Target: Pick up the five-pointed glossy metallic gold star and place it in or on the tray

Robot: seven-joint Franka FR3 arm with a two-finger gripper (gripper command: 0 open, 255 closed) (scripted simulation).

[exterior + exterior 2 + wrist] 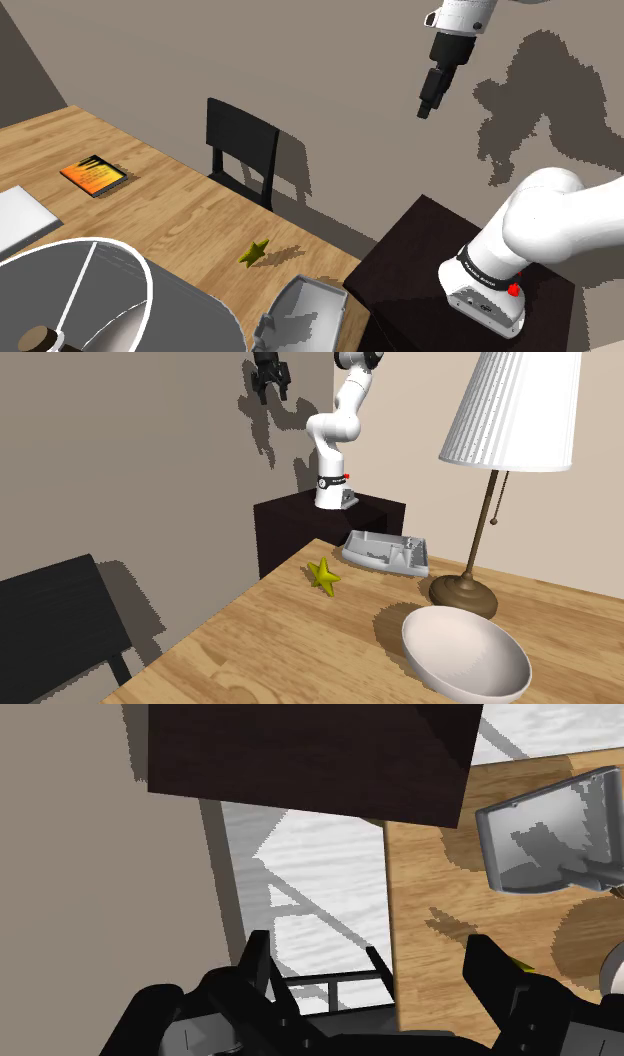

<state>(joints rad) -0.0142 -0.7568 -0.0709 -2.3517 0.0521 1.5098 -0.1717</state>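
Observation:
The gold star (pixel 254 252) (pixel 324 574) stands upright on the wooden table (pixel 170 215), a short way from the grey tray (pixel 305 315) (pixel 388 550) at the table's end by the stand. My gripper (pixel 428 105) (pixel 270 380) hangs high in the air against the wall, far above the stand and well away from the star. In the wrist view its fingers (pixel 258 966) stand wide apart with nothing between them, so the gripper (pixel 375 969) is open. The tray (pixel 550 834) lies on the table beyond it.
A table lamp (pixel 510 412) with a white shade stands beside the tray, and a white bowl (pixel 465 657) sits near it. A black chair (pixel 240 145) stands by the table's wall side. An orange book (pixel 93 175) lies farther along. The dark stand (pixel 450 260) holds the arm.

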